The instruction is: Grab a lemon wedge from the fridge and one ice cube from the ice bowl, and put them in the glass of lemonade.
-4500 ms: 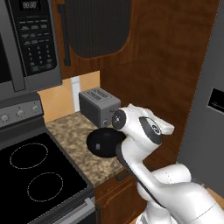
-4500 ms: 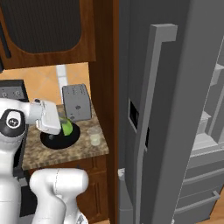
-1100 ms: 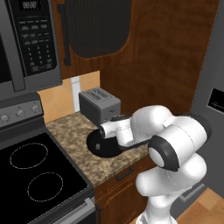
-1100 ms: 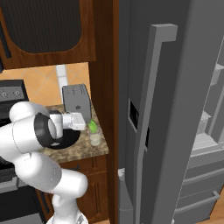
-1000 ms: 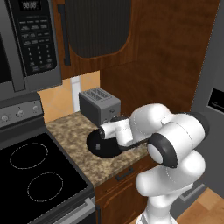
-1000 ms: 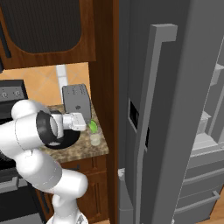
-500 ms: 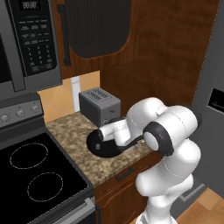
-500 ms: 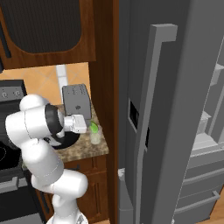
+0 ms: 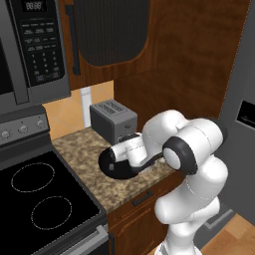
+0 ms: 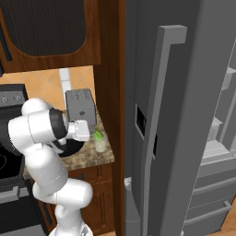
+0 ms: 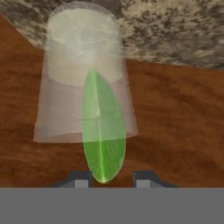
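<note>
The lemon wedge (image 11: pixel 103 131) is a smooth, translucent yellow-green sliver with a pale centre line, pointed at both ends. In the hand view it stands on end partly inside the glass of lemonade (image 11: pixel 83 74), a clear tapered tumbler of cloudy whitish-yellow liquid on the speckled brown granite counter (image 9: pixel 84 154). The gripper (image 11: pixel 108 179) has its two dark tips slightly apart, one on each side of the wedge's lower point; whether they touch it cannot be told. In the right base view the glass (image 10: pixel 100 143) sits at the counter's right end, next to the tall grey steel fridge (image 10: pixel 184 120), green showing at its rim. The glossy black ice bowl (image 9: pixel 115 164) lies in front of the boxy grey toaster (image 9: pixel 113 119). Compared with half a second ago, the arm's elbow has barely moved. The microwave keypad text is illegible.
</note>
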